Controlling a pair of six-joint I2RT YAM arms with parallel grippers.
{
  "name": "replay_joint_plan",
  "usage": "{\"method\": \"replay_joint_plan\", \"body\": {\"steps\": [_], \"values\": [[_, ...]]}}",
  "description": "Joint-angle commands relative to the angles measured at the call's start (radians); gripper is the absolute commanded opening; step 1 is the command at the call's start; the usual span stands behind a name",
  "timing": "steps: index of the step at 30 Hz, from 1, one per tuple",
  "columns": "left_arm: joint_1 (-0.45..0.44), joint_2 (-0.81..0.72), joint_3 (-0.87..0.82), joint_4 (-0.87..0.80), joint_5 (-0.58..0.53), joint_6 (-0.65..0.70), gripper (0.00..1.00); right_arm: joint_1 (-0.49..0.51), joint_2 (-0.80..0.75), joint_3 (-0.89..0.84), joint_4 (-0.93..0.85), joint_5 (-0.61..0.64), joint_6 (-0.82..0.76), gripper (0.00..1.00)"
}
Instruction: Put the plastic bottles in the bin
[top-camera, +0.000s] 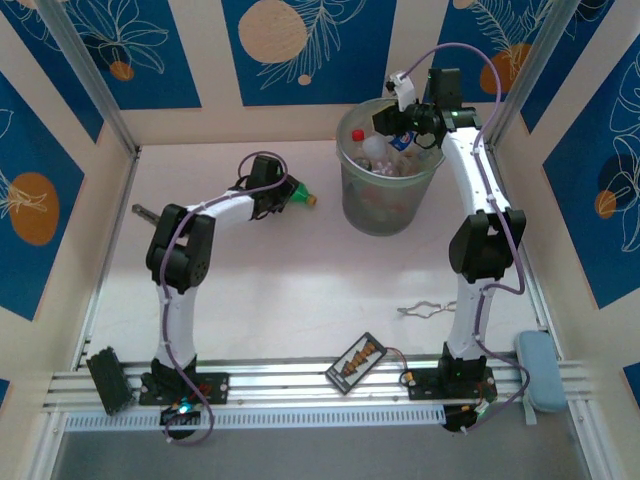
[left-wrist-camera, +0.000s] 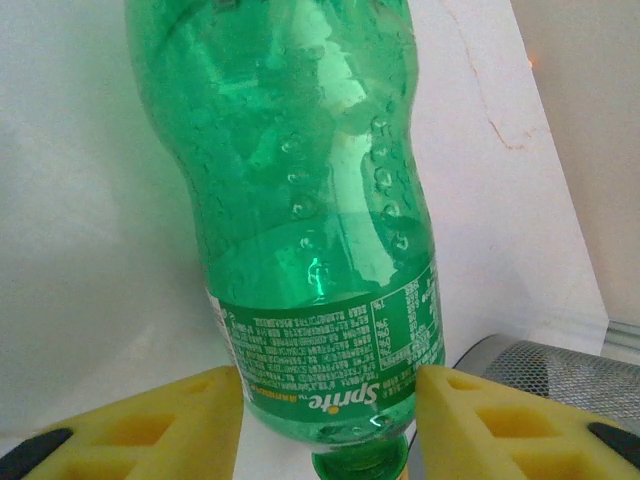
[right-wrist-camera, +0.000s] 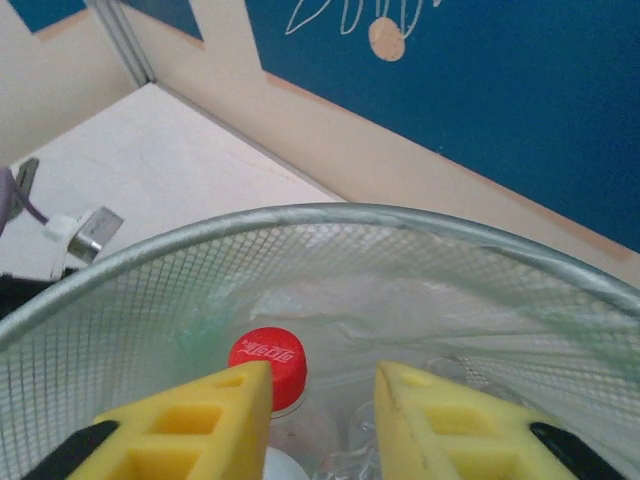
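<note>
Left hand (left-wrist-camera: 328, 400) over green bottle (left-wrist-camera: 300, 200), label reads Sprite; right hand (right-wrist-camera: 322, 392) released above bin (right-wrist-camera: 400, 222).

We see the bin (top-camera: 385, 205) and a green bottle (top-camera: 300, 193) on the pale table (top-camera: 300, 290). Nearer us lie scissors (top-camera: 425, 310) and a black card (top-camera: 355, 362)

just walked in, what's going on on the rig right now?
The left gripper has its yellow pads part open just above a green plastic Sprite bottle lying on the white table, not yet gripping it. The right gripper hangs open and empty over the round mesh bin with its clear liner, where a red-capped clear bottle and several others already sit. The green one is not yet in.
</note>
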Motion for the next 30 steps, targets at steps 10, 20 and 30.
{"method": "replay_joint_plan", "body": {"steps": [10, 20, 30], "values": [[0.002, -0.180, -0.112, -0.041, -0.044, 0.022, 0.43, 0.015, -0.152, 0.144, -0.185, 0.036, 0.153, 0.68], [-0.008, -0.296, -0.195, -0.116, -0.120, 0.093, 1.00, 0.059, -0.439, -0.199, -0.175, -0.009, 0.298, 0.78], [0.047, -0.124, -0.093, -0.112, -0.155, 0.077, 1.00, 0.061, -0.604, -0.373, -0.222, 0.032, 0.291, 0.79]]}}
